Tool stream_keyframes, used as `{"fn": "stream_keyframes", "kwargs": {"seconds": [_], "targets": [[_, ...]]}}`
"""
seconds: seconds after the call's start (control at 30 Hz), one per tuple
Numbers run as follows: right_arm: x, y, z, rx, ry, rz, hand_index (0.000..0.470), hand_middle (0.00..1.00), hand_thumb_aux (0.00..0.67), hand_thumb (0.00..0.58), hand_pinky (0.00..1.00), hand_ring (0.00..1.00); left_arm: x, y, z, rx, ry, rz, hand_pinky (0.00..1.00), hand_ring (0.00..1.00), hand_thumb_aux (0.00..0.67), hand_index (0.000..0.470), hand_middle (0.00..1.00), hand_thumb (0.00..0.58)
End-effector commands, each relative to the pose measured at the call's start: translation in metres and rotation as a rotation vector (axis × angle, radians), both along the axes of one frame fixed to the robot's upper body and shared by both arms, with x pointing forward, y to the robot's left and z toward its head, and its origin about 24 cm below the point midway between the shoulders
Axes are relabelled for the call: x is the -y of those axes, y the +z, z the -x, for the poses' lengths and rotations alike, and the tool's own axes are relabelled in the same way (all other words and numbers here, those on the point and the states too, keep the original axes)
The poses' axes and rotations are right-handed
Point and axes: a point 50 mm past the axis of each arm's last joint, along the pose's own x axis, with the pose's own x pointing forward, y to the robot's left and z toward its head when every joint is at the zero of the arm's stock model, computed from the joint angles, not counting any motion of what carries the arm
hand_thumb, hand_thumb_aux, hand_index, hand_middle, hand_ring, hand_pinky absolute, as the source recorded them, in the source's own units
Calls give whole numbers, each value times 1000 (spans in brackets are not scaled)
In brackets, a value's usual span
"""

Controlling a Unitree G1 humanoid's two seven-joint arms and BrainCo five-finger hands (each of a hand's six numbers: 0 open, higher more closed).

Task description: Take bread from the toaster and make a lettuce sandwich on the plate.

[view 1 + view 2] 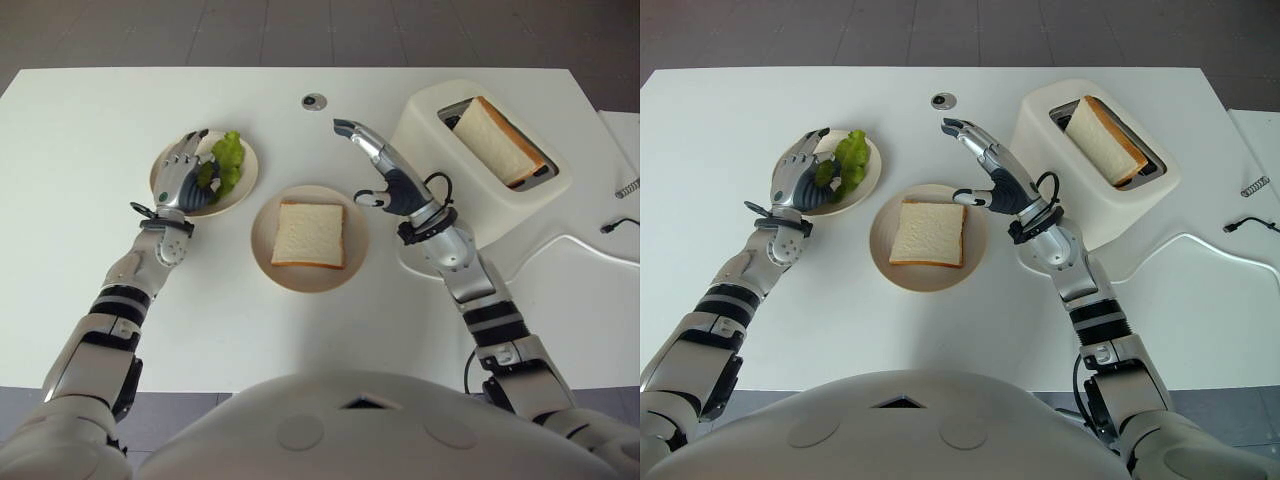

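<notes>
- The left hand [183, 172] lies over the side plate [248, 172], touching the lettuce [228, 160]; whether it has hold of the leaf cannot be told
- The right hand [393, 185] is released and carries nothing, its fingers [352, 132] stretched out toward the far side of the table [80, 130]
- That hand hangs between the plate [358, 242] and the toaster [435, 165], close beside the toaster's near wall
- One slice [309, 234] lies flat in the middle of the plate, in front of the robot and between the two arms
- A second slice [500, 142] stands tilted in the toaster slot, its top well out of the slot
- The lettuce is on the side plate, to the left of the main plate and apart from it
- Done, by the look of it: the base slice is out of the toaster and set on the plate
- Left to do: bring the lettuce onto the slice, then pull the second slice and lay it on top
- The step in hand seems to be the pickup of the lettuce by the left hand, with the right hand placed well for the toaster
</notes>
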Motion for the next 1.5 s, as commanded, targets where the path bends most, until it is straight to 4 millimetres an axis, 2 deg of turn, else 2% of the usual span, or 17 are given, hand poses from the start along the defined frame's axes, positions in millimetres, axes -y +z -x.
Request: {"fn": "stream_keyframes", "kwargs": {"seconds": [0.03, 0.1, 0.17, 0.3, 0.33, 0.43, 0.7, 0.9, 0.93, 0.97, 1.0, 1.03, 1.1, 1.33, 1.37, 1.4, 1.5], "targets": [[1, -3, -2, -9, -9, 5, 0, 0, 0, 0, 0, 0, -12, -12, 1, -55, 67, -175, 0, 0, 176, 123, 0, 265], [1, -3, -2, -11, -8, 5, 0, 0, 0, 0, 0, 0, -13, -15, 2, -69, 74, -188, 0, 0, 50, 35, 0, 83], [1, -4, -3, -13, -6, 5, 0, 0, 0, 0, 0, 0, -12, -18, 2, -80, 72, -188, 0, 0, 24, 17, 0, 40], [1, -4, -3, -15, -5, 6, 0, 0, 0, 0, 0, 0, -7, -24, 3, -114, 52, -167, 0, 0, 150, 105, 0, 230], [2, -4, -2, -15, -5, 7, 0, 0, 0, 0, 0, 0, -5, -25, 3, -120, 46, -166, 0, 0, 289, 203, 0, 392], [2, -4, -2, -15, -5, 8, 0, 0, 0, 0, 0, 0, -3, -29, 3, -138, 31, -163, 0, 0, 670, 470, 0, 580], [2, -5, -2, -14, -4, 9, 0, 0, 0, 0, 0, 0, 3, -34, 4, -176, -9, -109, 0, 0, 670, 470, 0, 580], [2, -5, -2, -14, -5, 7, 0, 0, 0, 0, 0, 0, 1, -19, 1, -77, -2, -45, 0, 0, 670, 470, 0, 580], [2, -5, -2, -15, -5, 7, 0, 0, 0, 0, 0, 0, -1, -17, 1, -64, 6, -45, 0, 0, 628, 441, 0, 578], [2, -5, -2, -15, -5, 8, 0, 0, 0, 0, 0, 0, -3, -15, 1, -56, 18, -45, 0, 0, 397, 278, 0, 484], [2, -5, -2, -15, -5, 9, 0, 0, 0, 0, 0, 0, -7, -14, 1, -50, 36, -51, 0, 0, 307, 216, 0, 410], [2, -5, -2, -16, -4, 10, 0, 0, 0, 0, 0, 0, -9, -13, 1, -45, 50, -59, 0, 0, 105, 74, 0, 168], [2, -6, -2, -16, -4, 13, 0, 0, 0, 0, 0, 0, -12, -10, 1, -32, 62, -67, 0, 0, 18, 13, 0, 31], [2, -6, -3, -18, -2, 22, 0, 0, 0, 0, 0, 0, -13, -17, 5, -106, 53, -142, 0, 0, 45, 31, 0, 75], [2, -6, -3, -19, -2, 23, 0, 0, 0, 0, 0, 0, -13, -21, 7, -132, 50, -155, 0, 0, 63, 44, 0, 104], [2, -6, -3, -19, -2, 23, 0, 0, 0, 0, 0, 0, -13, -25, 8, -160, 43, -167, 0, 0, 147, 103, 0, 227], [1, -6, -3, -17, 1, 22, 0, 0, 0, 0, 0, 0, -12, -37, 13, -243, 26, -196, 0, 0, 263, 184, 0, 366]]}}
